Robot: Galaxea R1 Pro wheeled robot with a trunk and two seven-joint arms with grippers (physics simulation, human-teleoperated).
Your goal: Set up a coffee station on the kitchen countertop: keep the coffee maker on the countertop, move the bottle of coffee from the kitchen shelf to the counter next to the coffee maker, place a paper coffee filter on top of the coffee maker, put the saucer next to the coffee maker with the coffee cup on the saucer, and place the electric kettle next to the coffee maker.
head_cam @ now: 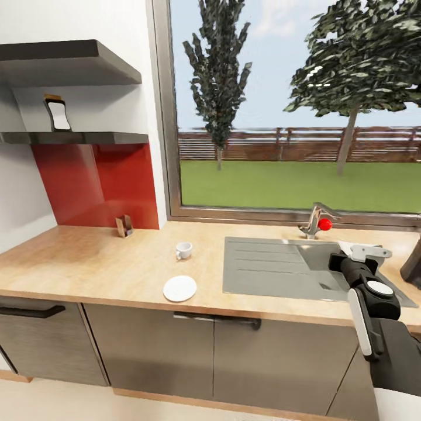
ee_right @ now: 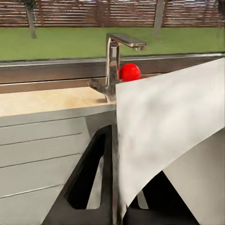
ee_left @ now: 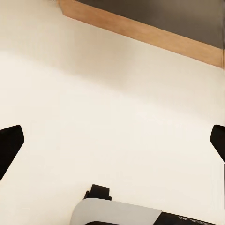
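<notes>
Head view: right gripper (head_cam: 358, 252) clamps the paper coffee filter (head_cam: 351, 247) over the kitchen countertop (head_cam: 88, 263) sink (head_cam: 263, 269).

1. The kitchen countertop (head_cam: 88, 257) is showing a light, matt wood grain.
2. The sink (head_cam: 263, 269) is presenting brushed grey metal; the tap (ee_right: 112, 65) is gleaming as polished metal.
3. The red backsplash (head_cam: 99, 181) is reflecting as a glossy panel.
4. The saucer (head_cam: 179, 288) and coffee cup (head_cam: 183, 250) are appearing smooth and white.
5. The paper coffee filter (ee_right: 164, 140) is looking like matt white paper.
6. The cabinet fronts (head_cam: 175, 356) are showing a dark grey sheen.
</notes>
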